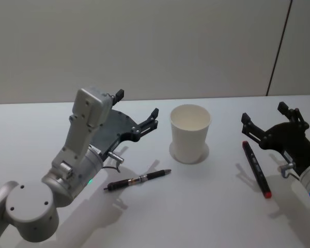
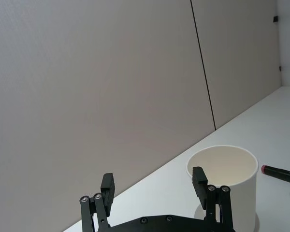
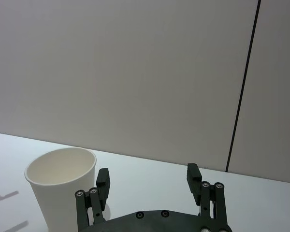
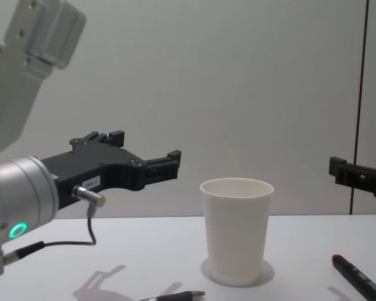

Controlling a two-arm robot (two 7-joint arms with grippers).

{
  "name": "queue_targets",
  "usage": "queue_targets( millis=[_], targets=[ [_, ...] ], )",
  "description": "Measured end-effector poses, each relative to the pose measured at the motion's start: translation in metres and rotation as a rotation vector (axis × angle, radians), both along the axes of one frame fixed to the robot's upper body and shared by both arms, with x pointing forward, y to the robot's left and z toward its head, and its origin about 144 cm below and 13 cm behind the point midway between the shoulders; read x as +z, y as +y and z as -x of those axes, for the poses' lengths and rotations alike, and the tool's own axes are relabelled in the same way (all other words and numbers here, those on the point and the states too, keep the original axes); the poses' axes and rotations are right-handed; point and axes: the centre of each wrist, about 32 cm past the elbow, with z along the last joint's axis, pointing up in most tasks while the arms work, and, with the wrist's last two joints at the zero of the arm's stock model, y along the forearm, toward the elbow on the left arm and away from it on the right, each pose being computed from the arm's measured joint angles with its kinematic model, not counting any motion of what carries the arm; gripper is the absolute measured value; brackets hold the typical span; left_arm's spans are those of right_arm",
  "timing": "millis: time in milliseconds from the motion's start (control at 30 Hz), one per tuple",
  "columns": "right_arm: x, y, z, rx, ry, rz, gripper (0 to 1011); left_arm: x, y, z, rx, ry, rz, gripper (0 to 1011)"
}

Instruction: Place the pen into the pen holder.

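Note:
The pen holder [image 1: 190,133] is a white paper cup standing upright at mid-table, also visible as the pen holder [image 4: 237,229]. A black pen [image 1: 138,180] with an orange band lies flat in front of it, to its left. A second black pen [image 1: 256,168] with red ends lies to the cup's right. My left gripper [image 1: 137,104] hovers open and empty left of the cup, above the table and behind the banded pen. My right gripper [image 1: 263,113] is open and empty, raised just beyond the far end of the red-ended pen. The cup [image 2: 229,183] sits beyond the left gripper [image 2: 153,178].
The white table [image 1: 196,206] runs back to a plain grey wall. A dark vertical seam [image 1: 279,46] marks the wall at the right. The cup [image 3: 58,188] appears to one side of the right gripper [image 3: 148,172].

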Motion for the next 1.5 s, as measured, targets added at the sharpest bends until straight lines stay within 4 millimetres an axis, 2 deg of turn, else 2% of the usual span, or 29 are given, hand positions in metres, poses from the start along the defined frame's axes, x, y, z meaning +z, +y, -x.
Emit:
queue_targets(
  millis=[600,1500],
  targets=[
    [0.000,0.000,0.000,0.000,0.000,0.000,1001,-0.004,0.031,0.010,-0.082,0.035,-0.017,1001],
    [0.000,0.000,0.000,0.000,0.000,0.000,1001,-0.011,0.063,0.009,-0.259,0.118,-0.044,1001]
  ],
)
